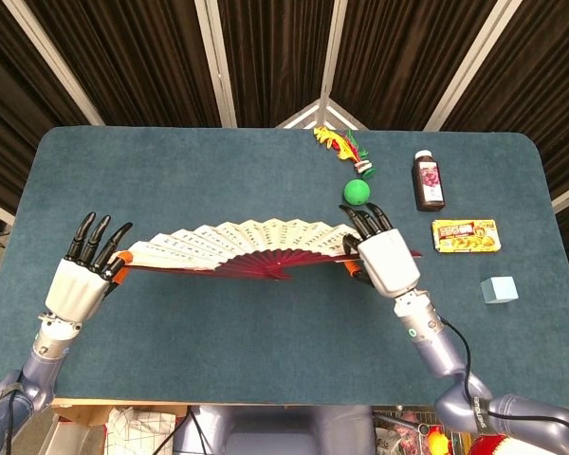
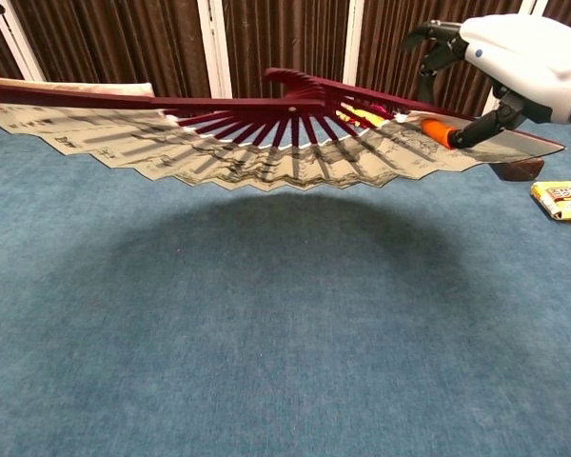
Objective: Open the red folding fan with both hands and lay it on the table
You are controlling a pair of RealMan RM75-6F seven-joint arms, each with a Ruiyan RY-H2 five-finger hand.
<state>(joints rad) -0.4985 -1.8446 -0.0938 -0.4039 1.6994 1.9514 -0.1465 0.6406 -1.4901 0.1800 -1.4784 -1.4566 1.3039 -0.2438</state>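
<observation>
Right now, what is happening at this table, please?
A two-armed robot holds a red folding fan spread wide open above the blue table. The left hand grips one end stick and the right hand grips the other. The chest view shows the fan in the air with its shadow below, so it is not yet laid down. A green ball, a dark bottle, a yellow packet and a pale blue cube lie to the right.
</observation>
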